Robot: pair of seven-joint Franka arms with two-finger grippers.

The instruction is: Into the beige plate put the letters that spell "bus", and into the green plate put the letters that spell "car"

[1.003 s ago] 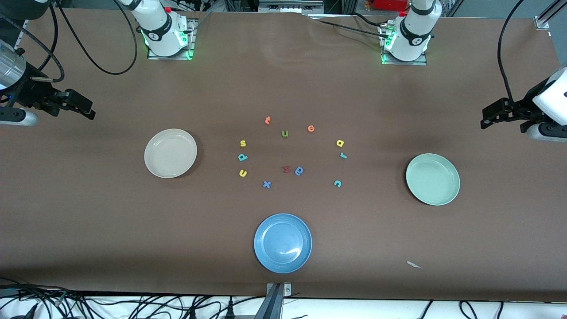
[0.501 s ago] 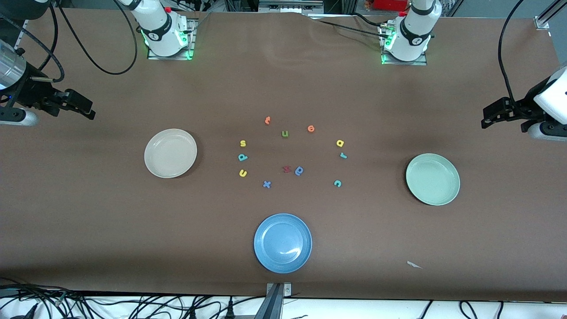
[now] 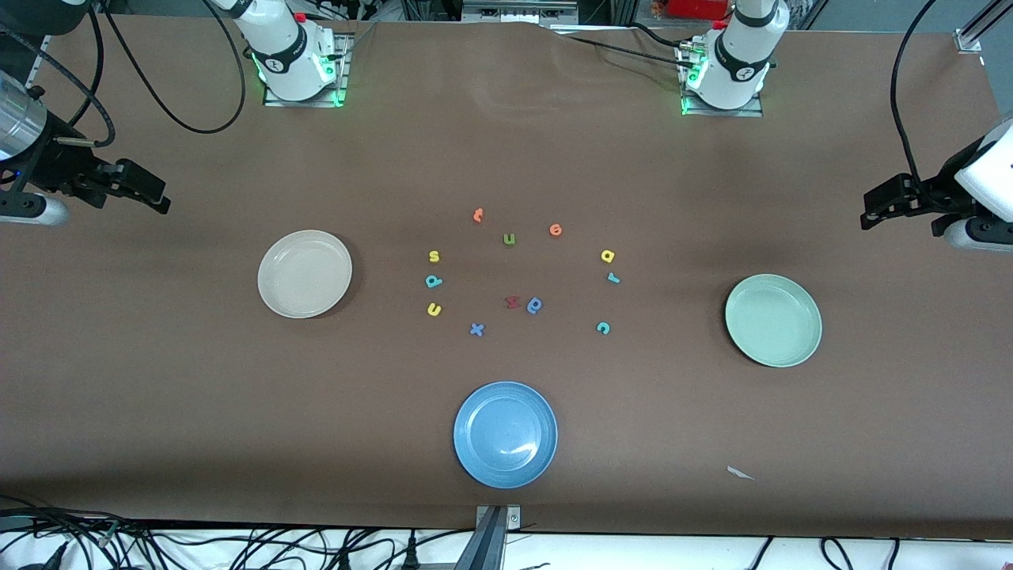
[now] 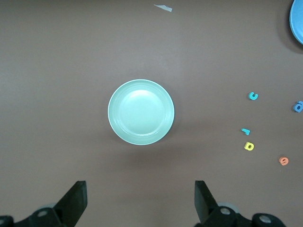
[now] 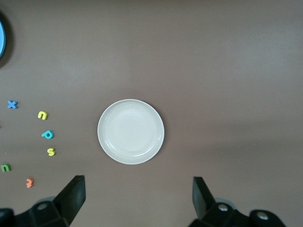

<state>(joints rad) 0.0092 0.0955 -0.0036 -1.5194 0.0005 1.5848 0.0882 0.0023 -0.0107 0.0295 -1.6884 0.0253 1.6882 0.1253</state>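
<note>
Nothing has shifted over the last second: both plates, beige [image 3: 305,274] and green [image 3: 773,320], sit empty, bus letters [image 3: 433,281] and car letters [image 3: 609,279] lie between them (untouched), left gripper [image 4: 140,201] and right gripper [image 5: 138,197] wait spread wide.

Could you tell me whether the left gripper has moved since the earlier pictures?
Barely: the left gripper crept slightly away from the green plate, toward the table's edge.
</note>
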